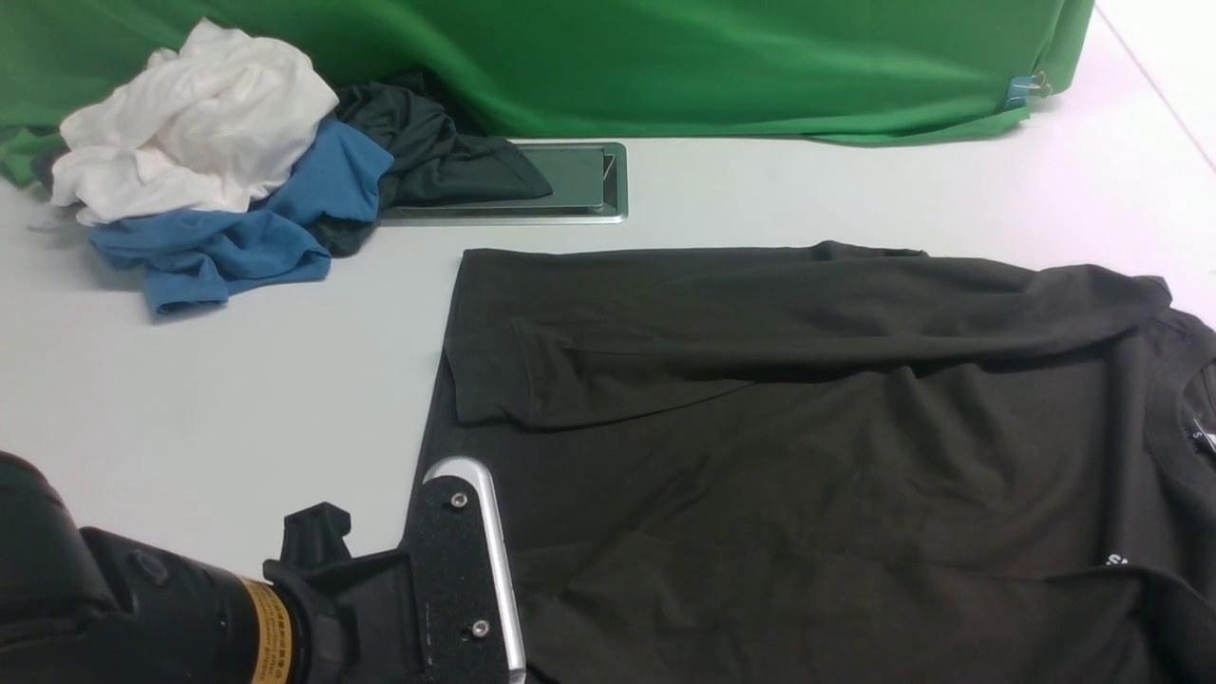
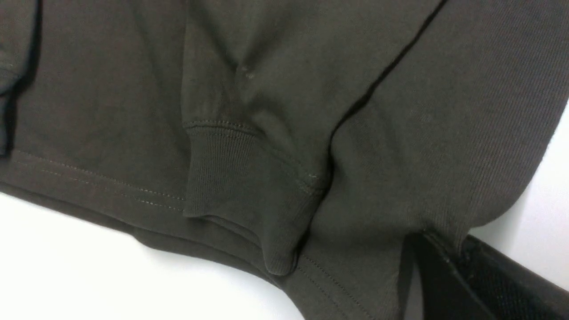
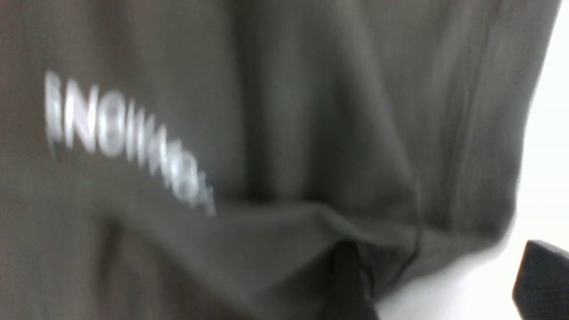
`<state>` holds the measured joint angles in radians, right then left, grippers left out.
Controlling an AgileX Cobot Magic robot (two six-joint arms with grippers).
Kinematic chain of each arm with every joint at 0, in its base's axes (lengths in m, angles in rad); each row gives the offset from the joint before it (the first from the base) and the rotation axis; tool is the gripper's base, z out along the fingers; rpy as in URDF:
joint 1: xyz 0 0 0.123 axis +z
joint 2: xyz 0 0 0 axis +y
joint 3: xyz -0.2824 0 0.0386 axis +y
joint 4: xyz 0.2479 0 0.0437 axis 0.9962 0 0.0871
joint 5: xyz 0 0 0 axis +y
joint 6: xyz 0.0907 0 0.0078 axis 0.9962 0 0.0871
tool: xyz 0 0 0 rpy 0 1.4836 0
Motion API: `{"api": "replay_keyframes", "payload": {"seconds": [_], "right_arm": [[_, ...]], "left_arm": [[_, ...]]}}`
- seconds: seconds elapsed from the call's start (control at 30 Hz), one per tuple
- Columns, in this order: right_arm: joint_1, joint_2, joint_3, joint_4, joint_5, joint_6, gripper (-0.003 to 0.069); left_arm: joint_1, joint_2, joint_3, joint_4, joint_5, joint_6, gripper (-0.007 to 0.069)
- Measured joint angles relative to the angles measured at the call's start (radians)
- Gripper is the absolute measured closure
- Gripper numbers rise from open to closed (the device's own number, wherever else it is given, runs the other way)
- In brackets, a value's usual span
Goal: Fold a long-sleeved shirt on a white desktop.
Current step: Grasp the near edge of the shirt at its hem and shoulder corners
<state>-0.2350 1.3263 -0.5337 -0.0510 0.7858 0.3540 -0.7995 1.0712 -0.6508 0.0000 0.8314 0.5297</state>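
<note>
Pinching long-sleeved shirt (image 1: 807, 399) hem (image 2: 111, 189) in left tool (image 2: 438, 249), toward near counter (image 1: 237, 399) edge; right tool (image 3: 444, 284) spread wide at logo (image 3: 129, 138) end; long axis left-right, hem nearer left arm

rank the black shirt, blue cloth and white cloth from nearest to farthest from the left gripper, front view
1. black shirt, pinched in the left gripper, spreading to its right
2. blue cloth, back left
3. white cloth, piled on the blue one, farther back
</note>
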Motion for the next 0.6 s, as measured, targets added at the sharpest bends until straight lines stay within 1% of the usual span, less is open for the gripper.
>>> {"api": "replay_keyframes", "payload": {"seconds": [0.03, 0.1, 0.17, 0.23, 0.33, 0.37, 0.47, 0.57, 0.6], "right_arm": [[-0.003, 0.028, 0.0, 0.0, -0.06, 0.01, 0.0171], [-0.005, 0.061, 0.0, 0.001, -0.118, 0.021, 0.0176], [-0.005, 0.079, 0.0, 0.002, -0.137, 0.023, 0.0188], [-0.006, 0.111, 0.0, 0.004, -0.136, 0.024, 0.0248], [-0.008, 0.112, -0.003, 0.002, -0.127, 0.019, 0.0302], [-0.009, 0.11, -0.004, 0.002, -0.126, 0.018, 0.0309], [-0.009, 0.089, -0.022, 0.005, -0.091, 0.017, 0.0305], [-0.009, 0.019, -0.065, 0.007, -0.007, 0.016, 0.0267], [-0.009, 0.014, -0.071, 0.007, 0.007, 0.015, 0.0264]], "left_arm": [[0.0, 0.0, 0.0, -0.006, 0.0, 0.0, 0.0597], [0.0, 0.0, 0.0, -0.008, -0.001, 0.001, 0.0597], [0.0, 0.0, 0.0, -0.009, 0.001, 0.001, 0.0597], [0.0, 0.0, 0.0, -0.01, 0.005, 0.004, 0.0597], [0.0, 0.0, 0.0, -0.011, 0.005, 0.009, 0.0597], [0.0, 0.0, 0.0, -0.012, 0.005, 0.01, 0.0597], [0.0, 0.0, 0.0, -0.013, 0.005, 0.01, 0.0597], [0.0, 0.0, 0.0, -0.013, 0.005, 0.01, 0.0597], [0.0, 0.0, 0.0, -0.013, 0.005, 0.01, 0.0597]]}}
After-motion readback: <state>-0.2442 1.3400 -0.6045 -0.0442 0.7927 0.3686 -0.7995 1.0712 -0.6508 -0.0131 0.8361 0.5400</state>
